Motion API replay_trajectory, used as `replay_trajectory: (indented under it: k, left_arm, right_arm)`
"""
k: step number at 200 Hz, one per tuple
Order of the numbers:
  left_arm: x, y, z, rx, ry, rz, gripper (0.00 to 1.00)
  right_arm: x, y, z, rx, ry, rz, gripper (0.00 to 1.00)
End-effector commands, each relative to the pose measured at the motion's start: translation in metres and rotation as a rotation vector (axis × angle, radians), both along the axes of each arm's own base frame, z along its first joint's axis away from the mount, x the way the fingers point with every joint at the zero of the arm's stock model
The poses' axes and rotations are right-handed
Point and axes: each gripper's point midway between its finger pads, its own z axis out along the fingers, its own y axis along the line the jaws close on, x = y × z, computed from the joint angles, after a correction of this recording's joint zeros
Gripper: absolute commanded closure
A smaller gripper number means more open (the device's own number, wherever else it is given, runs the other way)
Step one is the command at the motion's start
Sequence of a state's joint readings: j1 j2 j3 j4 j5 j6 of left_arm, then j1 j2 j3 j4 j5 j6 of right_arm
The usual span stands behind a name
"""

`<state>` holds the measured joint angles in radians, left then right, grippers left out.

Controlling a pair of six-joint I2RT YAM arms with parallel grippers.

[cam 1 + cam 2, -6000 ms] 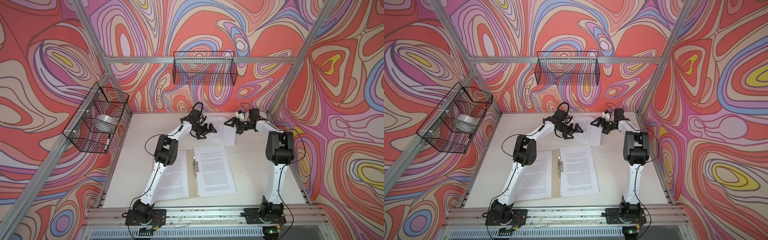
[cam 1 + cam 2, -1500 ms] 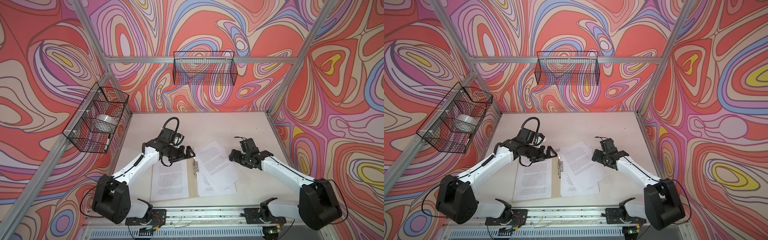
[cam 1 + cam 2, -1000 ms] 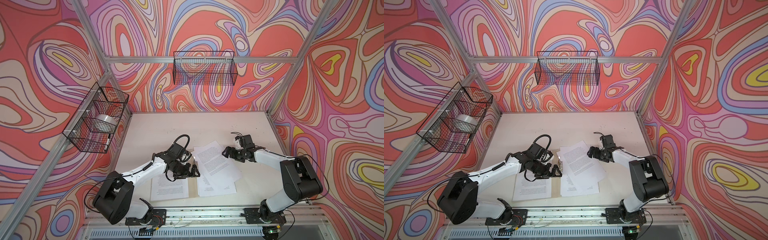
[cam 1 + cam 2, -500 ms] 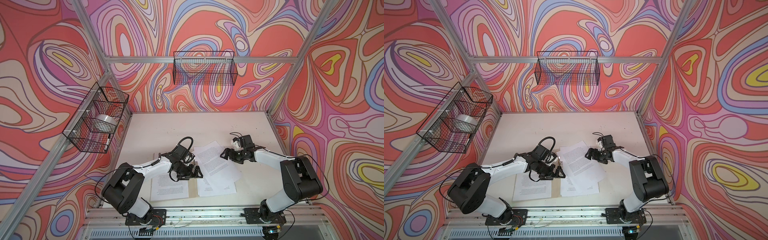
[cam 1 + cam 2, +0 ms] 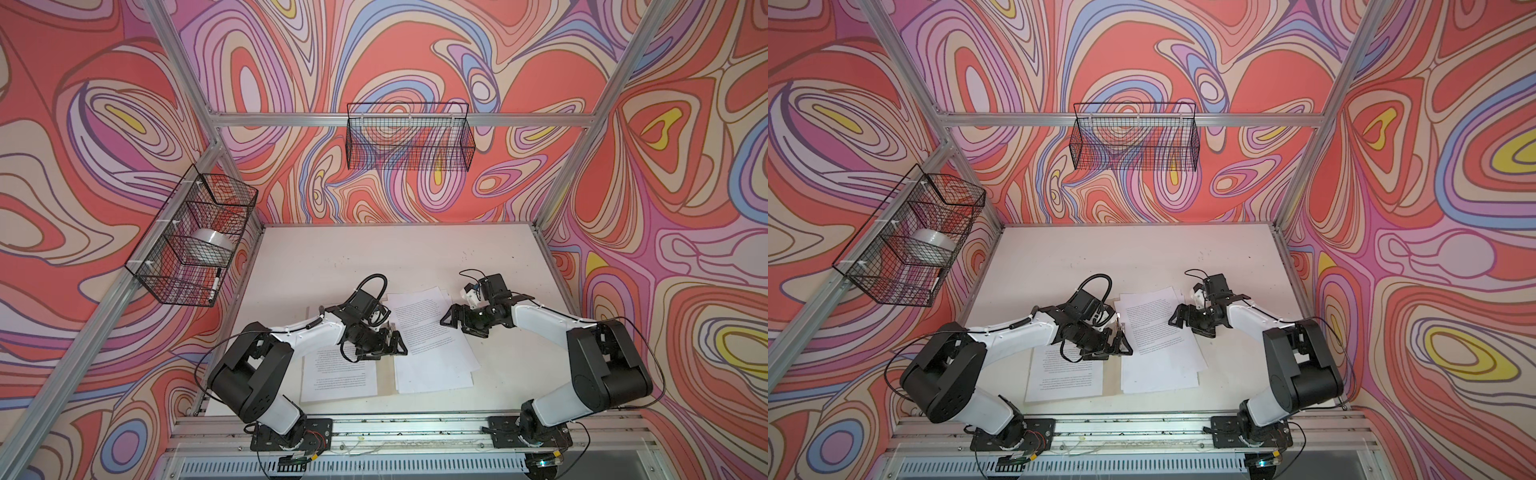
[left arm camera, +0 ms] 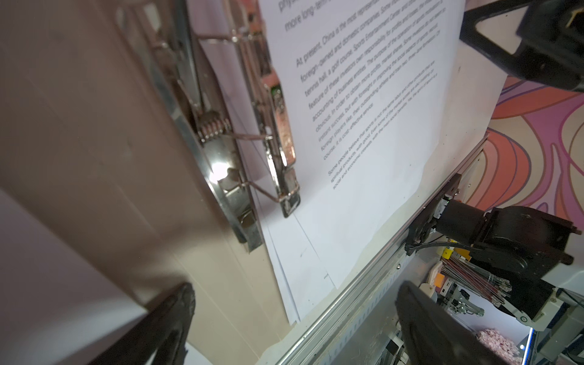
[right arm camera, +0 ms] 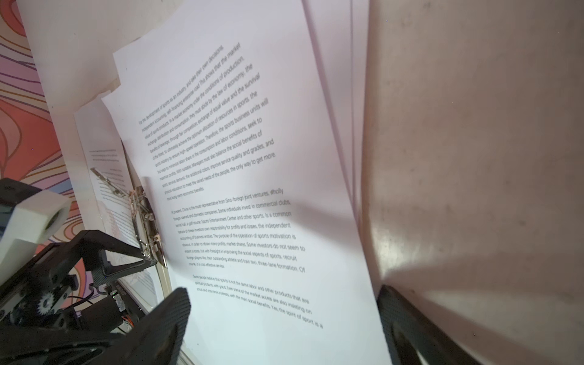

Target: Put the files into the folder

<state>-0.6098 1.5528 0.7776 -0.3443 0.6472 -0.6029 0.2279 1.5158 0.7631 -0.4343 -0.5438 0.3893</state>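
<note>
Files (image 5: pixel 428 328) under check, working outward from the grippers. Noting the left gripper (image 5: pixel 397 344) with jaws spread wide and holding nothing, hovering low at the spine of the folder (image 5: pixel 1111 374), right beside the metal clip (image 6: pixel 252 126). Noting the right gripper (image 5: pixel 448 322) likewise spread wide and empty, hanging low over the right-hand edge of the top sheet; contact with the paper not determinable.

Finding the folder lying open and flat on the table (image 5: pixel 374 257), near its front edge, between the two arms. Finding the files resting on it: a skewed fan lying askew over the right flap, reaching past the far and right edges of the squared pile (image 5: pixel 432 376) beneath.

Judging the step in hand as squaring the skewed sheets to the spine, with placing largely done and securing not yet done. Judging the next move as calling for nudging the fan into line with the pile and sliding its edge under the clip; thin paper likely buckling if pushed from one corner.

Counting:
- one folder, one clip
- one sheet (image 5: pixel 336 374) on the left flap
- about three edges showing in the fan
- at least two sheets in the pile, exact total not determinable
- two wire baskets (image 5: pixel 409 141) on the walls
</note>
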Motion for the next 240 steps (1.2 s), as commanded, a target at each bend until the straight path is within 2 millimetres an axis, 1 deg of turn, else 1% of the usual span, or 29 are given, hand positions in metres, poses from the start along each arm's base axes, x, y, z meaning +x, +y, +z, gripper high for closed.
replay_trajectory:
  k: [1, 26, 64, 90, 113, 122, 138, 153, 171, 188, 207, 228, 240]
  left_arm:
    - [0.001, -0.004, -0.003, -0.007, 0.010, -0.003, 0.00]
    - [0.002, -0.006, -0.005, -0.014, 0.021, -0.004, 0.00]
    - [0.003, -0.008, -0.005, -0.020, 0.024, -0.007, 0.00]
    - [0.003, -0.008, -0.006, -0.020, 0.026, -0.006, 0.00]
    - [0.003, -0.008, -0.006, -0.015, 0.023, -0.002, 0.00]
    - [0.003, -0.007, -0.006, -0.013, 0.024, -0.001, 0.00]
    - [0.003, -0.007, -0.006, -0.012, 0.027, 0.002, 0.00]
    - [0.004, -0.008, -0.006, -0.015, 0.024, 0.002, 0.00]
    - [0.005, -0.010, -0.005, -0.022, 0.025, 0.005, 0.00]
    - [0.007, -0.011, -0.004, -0.027, 0.024, 0.009, 0.00]
    - [0.008, -0.010, -0.003, -0.017, 0.021, 0.014, 0.00]
    - [0.010, -0.008, -0.002, 0.007, 0.008, 0.019, 0.00]
    - [0.013, -0.006, -0.003, 0.027, 0.001, 0.023, 0.00]
  right_arm:
    - [-0.016, 0.000, 0.003, 0.022, 0.031, -0.009, 0.02]
    - [-0.024, 0.007, 0.006, 0.055, 0.040, -0.020, 0.02]
    - [-0.024, 0.018, 0.010, 0.061, 0.036, -0.029, 0.02]
    - [-0.026, 0.026, 0.008, 0.055, 0.048, -0.028, 0.02]
    - [-0.032, 0.031, 0.004, 0.042, 0.066, -0.031, 0.02]
    - [-0.035, 0.029, 0.001, 0.008, 0.074, -0.033, 0.02]
    - [-0.036, 0.020, -0.001, -0.063, 0.064, -0.051, 0.02]
    - [-0.036, 0.014, 0.001, -0.089, 0.055, -0.076, 0.02]
    - [-0.036, 0.013, 0.000, -0.094, 0.051, -0.078, 0.02]
    - [-0.031, 0.015, 0.003, -0.089, 0.035, -0.072, 0.02]
    - [-0.022, 0.016, 0.016, -0.092, -0.004, -0.078, 0.02]
    - [-0.015, 0.005, 0.025, -0.154, -0.044, -0.108, 0.02]
    - [-0.012, -0.004, 0.022, -0.204, -0.051, -0.119, 0.02]
